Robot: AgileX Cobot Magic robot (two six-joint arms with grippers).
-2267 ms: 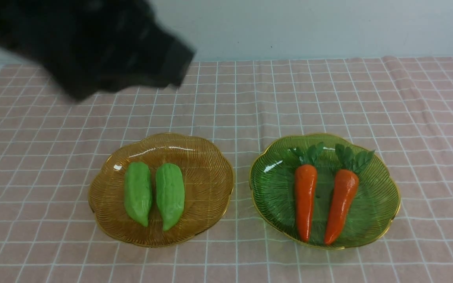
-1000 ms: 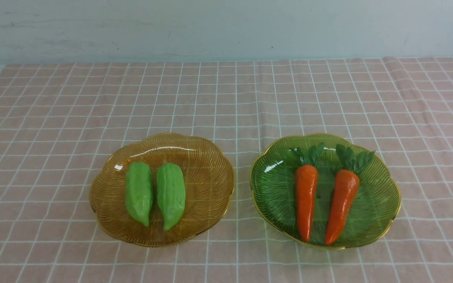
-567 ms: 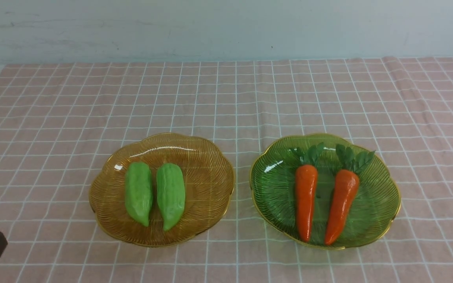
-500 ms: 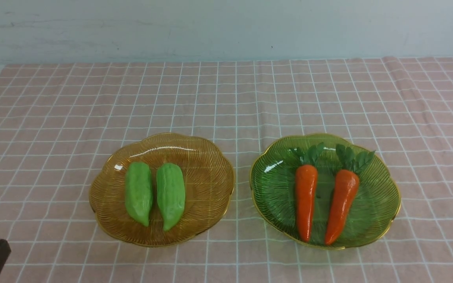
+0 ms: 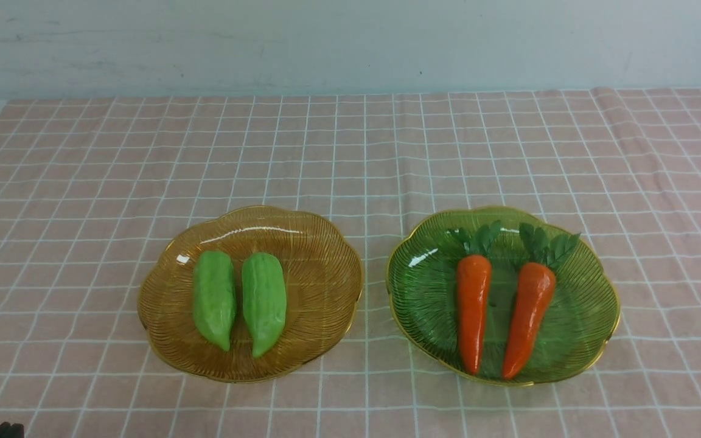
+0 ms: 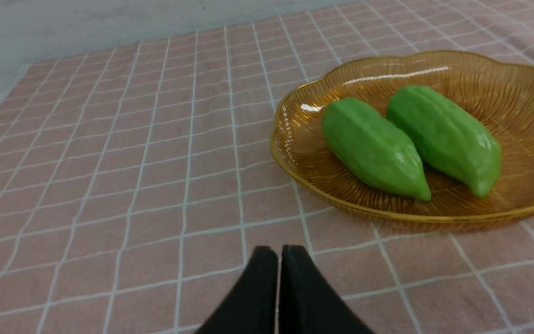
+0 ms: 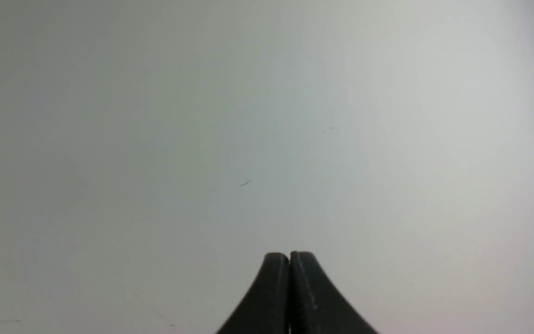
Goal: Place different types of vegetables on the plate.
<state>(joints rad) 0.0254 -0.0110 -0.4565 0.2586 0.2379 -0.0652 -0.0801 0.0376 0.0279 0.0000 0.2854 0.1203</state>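
While your left hand has dropped out of almost the whole front view, leaving only a dark sliver at the bottom-left corner where half a second ago more of it showed, nothing on the worktop has shifted. You can see in the left wrist view that this hand is pinched tight with nothing between its fingers, low over the pink checked cloth and just short of the amber plate. Your right hand is likewise pressed closed and empty, facing a blank grey surface, well away from the work.

Both green gourds, the left gourd and the right gourd, lie side by side on the amber plate, nearly touching. Across a strip of cloth, the left carrot and the right carrot lie on the green plate, leafy tops pointing away from you.

So each plate holds only one kind, and the sorting looks done. You will probably keep the left hand shut and at rest, and leave both gourds on the amber plate. Expect the glossy, tapered skin to slip if you pinch near the tip.
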